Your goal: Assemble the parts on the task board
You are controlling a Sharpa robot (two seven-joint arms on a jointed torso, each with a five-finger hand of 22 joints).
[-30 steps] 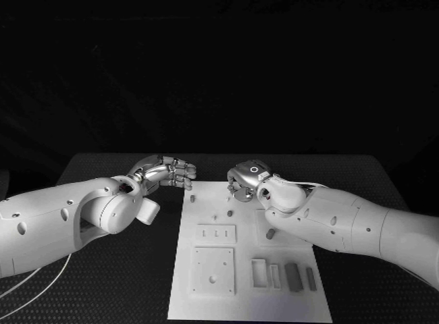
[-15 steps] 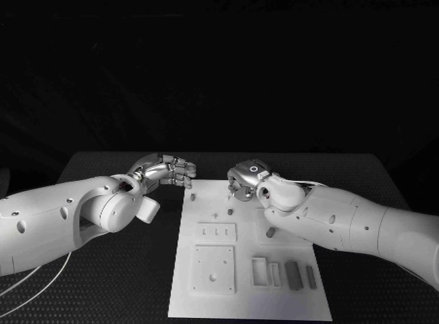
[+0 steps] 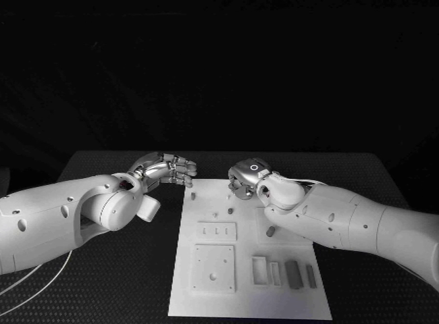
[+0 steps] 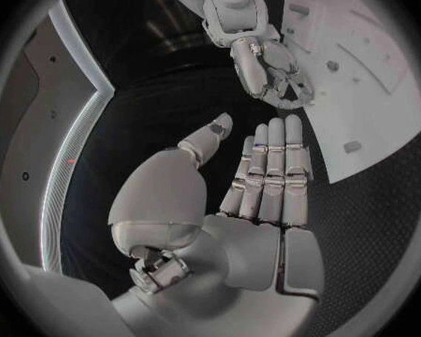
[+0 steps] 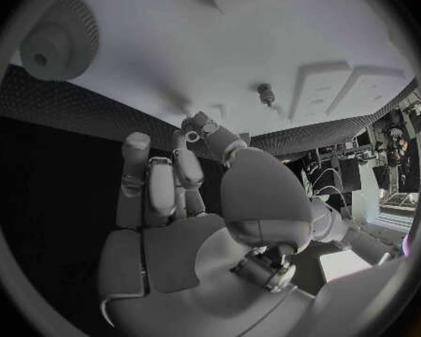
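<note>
Task board [image 3: 247, 307] lies mid-counter [image 3: 102, 283], long axis running 12 to 6 o'clock. Left hand [image 3: 167, 170] hovers just off the board's 11 o'clock corner, fingers straight and side by side, thumb apart, holding nothing. Right hand [image 3: 246, 178] sits over the board's far end; right wrist view shows its fingers [image 5: 185, 174] partly curled with a small part most likely between them. Grey parts [image 3: 294, 275] rest in the tray slots at the board's 5 o'clock corner; small pegs [image 3: 270, 232] stand mid-board.

Judgement: grasp stage, a small part most likely in the right hand. To do well: keep the right hand's pinch steady, and keep the left hand clear or steadying the board edge.

Writing: none legible anywhere.
</note>
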